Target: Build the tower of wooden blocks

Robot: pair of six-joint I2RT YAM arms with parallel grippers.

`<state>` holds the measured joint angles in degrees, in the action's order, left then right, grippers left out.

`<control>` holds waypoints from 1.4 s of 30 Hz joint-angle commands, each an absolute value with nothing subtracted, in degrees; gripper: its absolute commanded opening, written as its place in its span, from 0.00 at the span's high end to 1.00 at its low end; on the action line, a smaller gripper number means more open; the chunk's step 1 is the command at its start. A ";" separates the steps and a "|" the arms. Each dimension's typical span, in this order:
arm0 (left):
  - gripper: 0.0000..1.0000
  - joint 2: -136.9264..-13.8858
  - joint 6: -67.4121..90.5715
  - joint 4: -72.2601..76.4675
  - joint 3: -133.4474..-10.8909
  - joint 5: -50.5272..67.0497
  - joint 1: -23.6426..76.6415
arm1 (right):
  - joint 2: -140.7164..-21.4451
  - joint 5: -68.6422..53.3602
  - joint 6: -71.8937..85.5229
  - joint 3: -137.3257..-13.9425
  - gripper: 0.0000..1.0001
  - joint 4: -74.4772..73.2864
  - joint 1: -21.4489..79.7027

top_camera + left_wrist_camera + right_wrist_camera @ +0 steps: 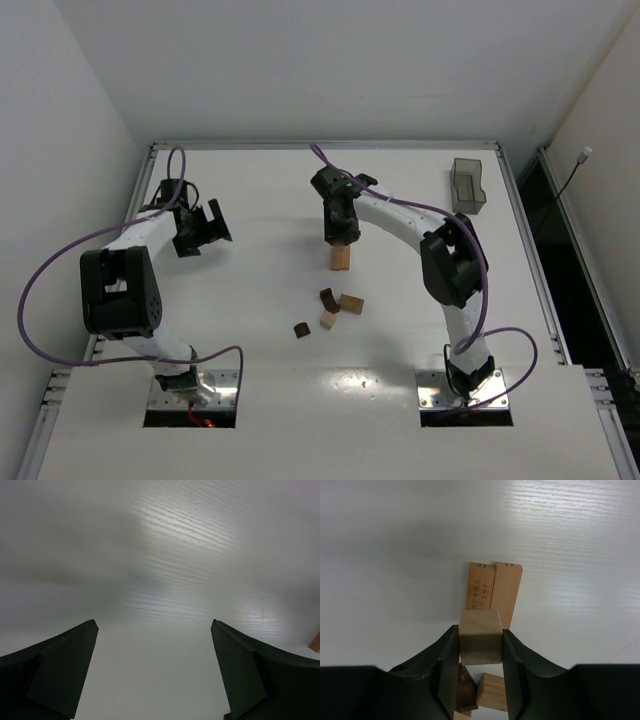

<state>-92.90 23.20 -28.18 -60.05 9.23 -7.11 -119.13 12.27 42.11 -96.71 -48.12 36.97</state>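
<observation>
Between right jaws, a tan block (480,636)

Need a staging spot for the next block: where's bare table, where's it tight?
Free: table between the left gripper and the tan bars; also the far strip beside the grey bin. Tight: four loose blocks just near of the bars, and the right gripper holding a cube close by them.

My top camera looks down from above and behind the arm bases, far enough back to take in the whole table (250,330). My left wrist camera sits close over bare tabletop, facing out through the left gripper (153,625). My right wrist camera, equally close, faces through the right gripper (480,630) at the tan bars (494,592), which the top view also shows mid-table.
</observation>
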 commanded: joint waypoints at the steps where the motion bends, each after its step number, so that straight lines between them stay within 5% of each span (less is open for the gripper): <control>1: 0.04 -93.25 23.64 -27.42 -60.21 9.67 -7.82 | -120.23 13.44 43.42 -97.21 1.00 -47.46 36.65; 42: 0.04 -95.36 23.64 -26.89 -61.25 10.20 -7.82 | -126.39 11.60 42.89 -101.16 1.00 -47.46 34.45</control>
